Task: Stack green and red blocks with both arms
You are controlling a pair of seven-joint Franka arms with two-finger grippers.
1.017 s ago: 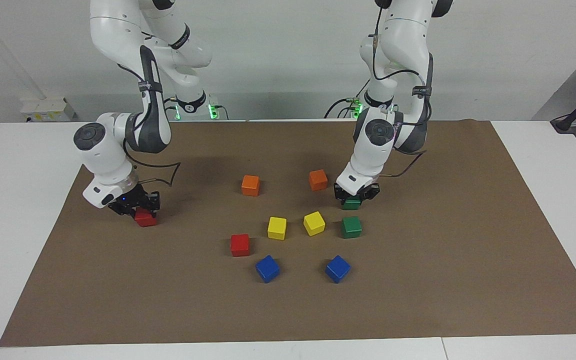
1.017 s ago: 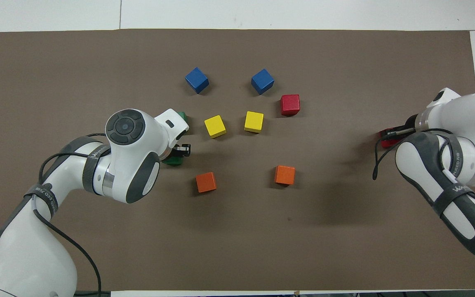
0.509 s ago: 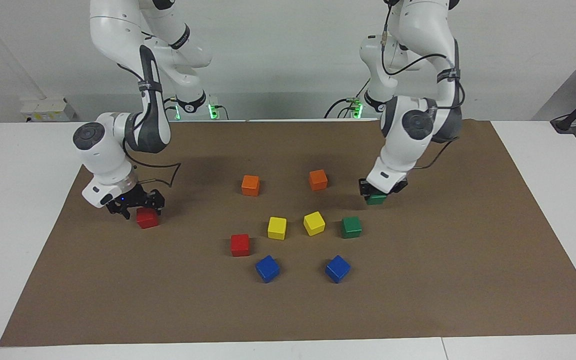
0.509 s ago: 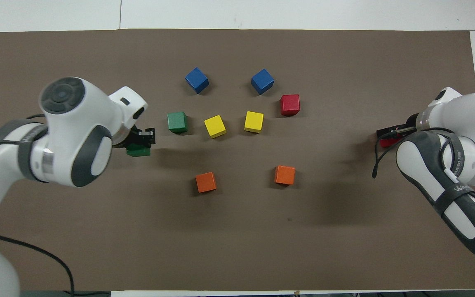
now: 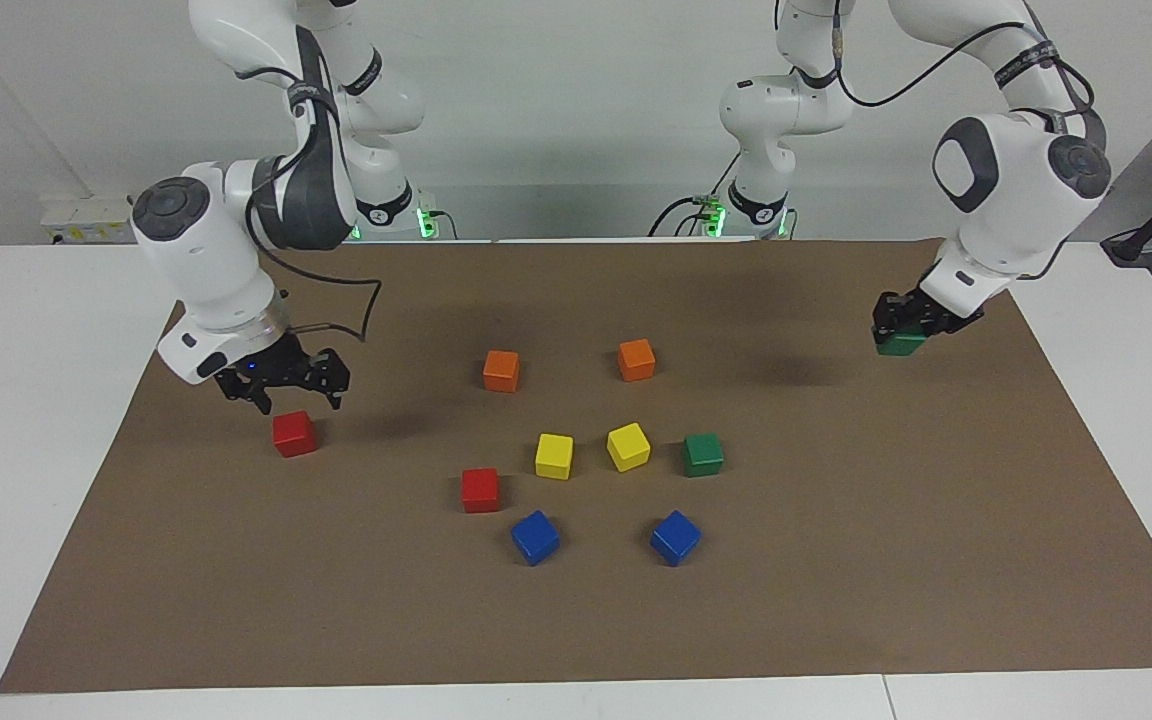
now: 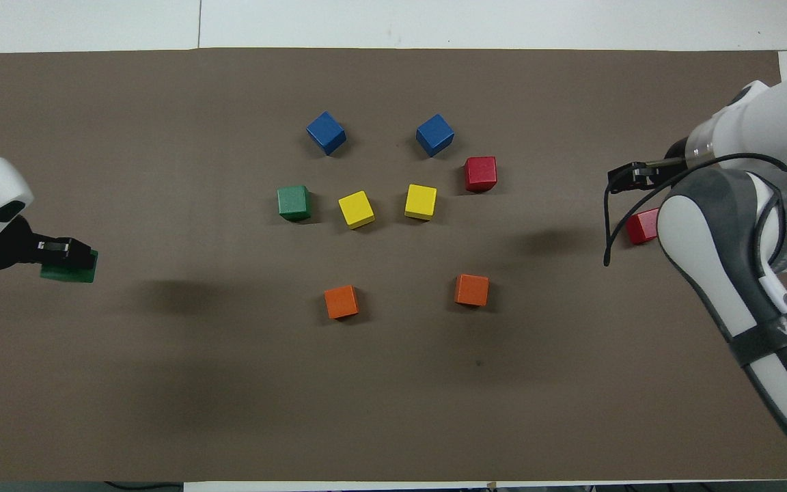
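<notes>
My left gripper [image 5: 904, 326] is shut on a dark green cube [image 5: 900, 344] and holds it in the air over the mat's end on the left arm's side; the gripper [image 6: 59, 254] and the cube [image 6: 71, 269] also show in the overhead view. My right gripper [image 5: 286, 390] is open well above a red cube [image 5: 293, 434] that lies on the mat at the right arm's end, apart from it; the overhead view shows the gripper [image 6: 629, 179] and this cube [image 6: 641, 226]. A second red cube [image 5: 480, 489] and a second green cube [image 5: 702, 454] lie in the middle group.
On the brown mat [image 5: 836, 560] lie two yellow cubes [image 5: 554, 455] [image 5: 628, 446] between the red and green ones, two blue cubes [image 5: 535, 537] [image 5: 675, 537] farther from the robots, and two orange cubes [image 5: 501, 370] [image 5: 636, 359] nearer to them.
My left gripper lifted the green cube and carried it from beside the middle group out to the left arm's end of the mat. My right gripper opened, let go of the red cube and rose.
</notes>
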